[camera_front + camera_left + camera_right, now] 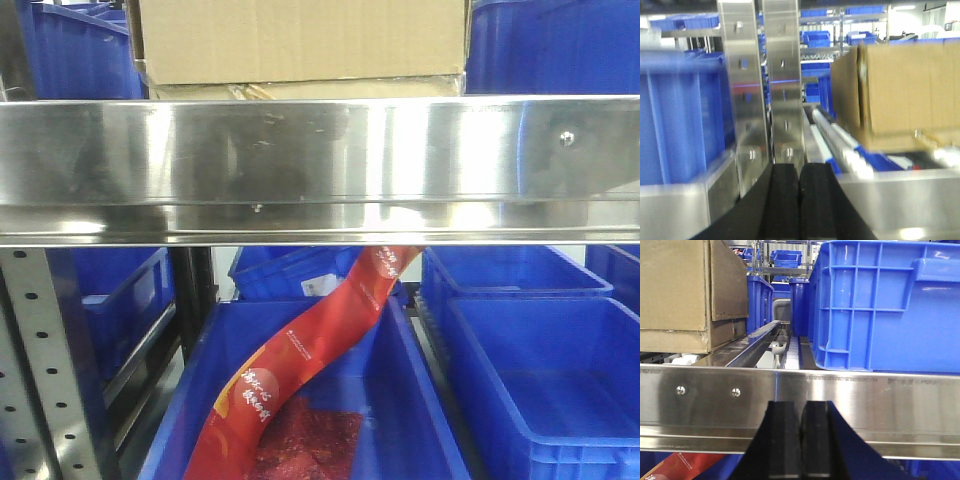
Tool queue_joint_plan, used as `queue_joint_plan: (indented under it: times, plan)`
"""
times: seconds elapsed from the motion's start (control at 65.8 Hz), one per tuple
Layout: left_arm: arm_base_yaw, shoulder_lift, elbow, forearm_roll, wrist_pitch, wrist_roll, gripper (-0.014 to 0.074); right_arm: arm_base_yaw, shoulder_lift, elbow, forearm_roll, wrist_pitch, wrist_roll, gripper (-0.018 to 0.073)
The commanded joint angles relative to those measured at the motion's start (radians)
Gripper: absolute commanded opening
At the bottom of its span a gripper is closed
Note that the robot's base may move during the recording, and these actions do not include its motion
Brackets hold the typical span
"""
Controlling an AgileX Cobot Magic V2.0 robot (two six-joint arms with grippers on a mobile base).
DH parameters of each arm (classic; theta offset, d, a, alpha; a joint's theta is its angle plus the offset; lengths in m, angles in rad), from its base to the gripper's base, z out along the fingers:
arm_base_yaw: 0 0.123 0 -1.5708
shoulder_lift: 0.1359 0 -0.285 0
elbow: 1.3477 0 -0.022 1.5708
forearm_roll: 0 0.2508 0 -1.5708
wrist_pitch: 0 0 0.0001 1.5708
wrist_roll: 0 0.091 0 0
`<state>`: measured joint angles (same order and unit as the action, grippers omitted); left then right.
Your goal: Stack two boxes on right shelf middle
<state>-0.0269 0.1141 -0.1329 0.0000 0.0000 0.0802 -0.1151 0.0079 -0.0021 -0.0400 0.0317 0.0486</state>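
At the top centre of the front view, the tall box (300,40) rests on the flat box (305,88), both sitting on the steel shelf (320,165). Blue bins (540,380) fill the level below. Both the left gripper (799,200) and the right gripper (801,440) are clenched, grasping nothing, low in their wrist views.

Shelf board edge band (320,165) runs the full width, blocking straight entry at that height. Above it: stacked cardboard boxes (300,45) fill the centre, blue bins (80,50) on both sides. Right wrist view: open lane between box side (690,290) and the big blue bin (885,305), over the roller track (785,347). Left wrist view: steel uprights (760,90) stand ahead, narrow gap right of them before the box (900,90). Below the shelf, a red banner (300,350) hangs into the bin.
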Motion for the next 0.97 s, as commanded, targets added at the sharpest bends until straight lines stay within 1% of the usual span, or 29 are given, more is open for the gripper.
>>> queue_joint_plan:
  times: [0.0,0.046,0.091,0.152,0.197,0.273,0.957]
  plan:
    - [0.004,-0.069,0.067,0.026,-0.018,-0.05,-0.0102,0.0,-0.008,0.002,0.002,-0.026,-0.007,-0.0165]
    - [0.004,-0.099,0.097,0.042,-0.018,-0.08,-0.0102,0.0,-0.008,0.002,0.002,-0.026,-0.007,-0.0165]
    - [0.004,-0.114,0.133,0.042,-0.018,-0.08,-0.0102,0.0,-0.008,0.002,0.002,-0.026,-0.007,-0.0165]
    - [0.004,-0.114,0.133,0.039,-0.026,-0.08,-0.0102,0.0,-0.008,0.002,0.002,-0.026,-0.007,-0.0165]
    - [0.004,-0.114,0.133,0.033,0.025,-0.08,-0.0102,0.0,-0.008,0.002,0.002,-0.026,-0.007,-0.0165]
    - [0.004,-0.114,0.133,0.033,0.037,-0.08,-0.0102,0.0,-0.008,0.002,0.002,-0.026,-0.007,-0.0165]
    - [0.004,-0.114,0.133,0.033,0.035,-0.08,-0.0102,0.0,-0.008,0.002,0.002,-0.026,-0.007,-0.0165]
